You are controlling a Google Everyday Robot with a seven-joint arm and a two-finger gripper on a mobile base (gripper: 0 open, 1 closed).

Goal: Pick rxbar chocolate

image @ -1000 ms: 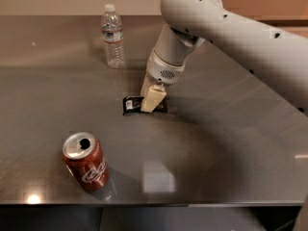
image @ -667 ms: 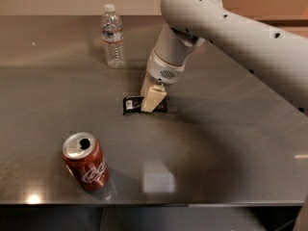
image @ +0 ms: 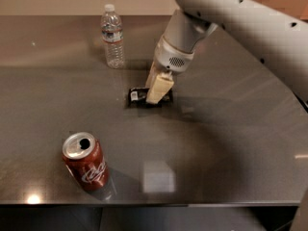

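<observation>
The rxbar chocolate (image: 137, 96) is a small flat black bar with a white patch at its left end, near the middle of the dark table (image: 231, 143). My gripper (image: 157, 91) comes down from the upper right. Its pale fingers (image: 160, 86) are shut on the bar's middle and hold it just above the table. The middle part of the bar is hidden behind the fingers.
A clear water bottle (image: 112, 36) stands upright behind and to the left of the bar. An open red soda can (image: 85, 161) stands at the front left. My white arm (image: 250, 28) spans the upper right. The table's front edge runs along the bottom.
The gripper and the bar have moved together slightly up and to the right. The bottle and the can have not moved.
</observation>
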